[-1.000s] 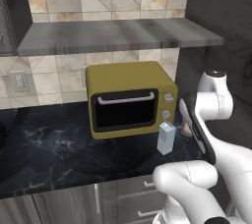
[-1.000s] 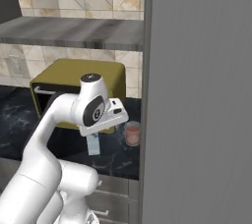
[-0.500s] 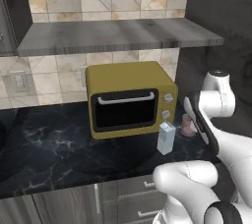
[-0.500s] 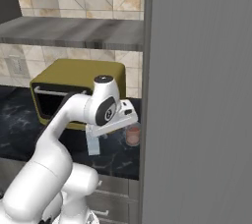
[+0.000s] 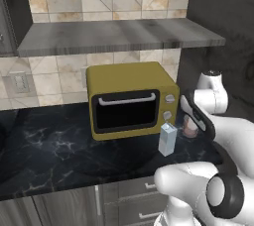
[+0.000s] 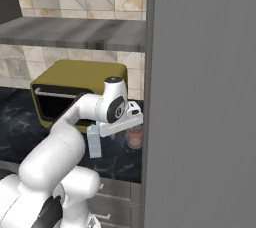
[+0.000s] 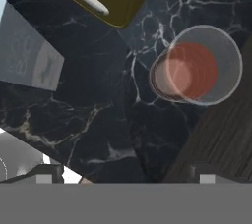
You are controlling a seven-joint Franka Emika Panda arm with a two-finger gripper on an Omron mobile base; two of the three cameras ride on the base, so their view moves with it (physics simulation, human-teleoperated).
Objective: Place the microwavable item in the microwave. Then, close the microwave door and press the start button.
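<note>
The cup [image 7: 196, 66] stood upright, mouth up, on the dark worktop [image 7: 98, 120] beside the yellow oven [image 5: 130, 98], near the carton [image 5: 167, 139]; reddish inside, perhaps liquid. The tool [image 6: 131, 117] hovered above; its spread couldn't be told.

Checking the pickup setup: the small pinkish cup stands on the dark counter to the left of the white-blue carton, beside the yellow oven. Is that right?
Not quite. In the left base view the cup stands to the right of the carton, not the left. It does stand on the dark counter beside the yellow oven.
</note>
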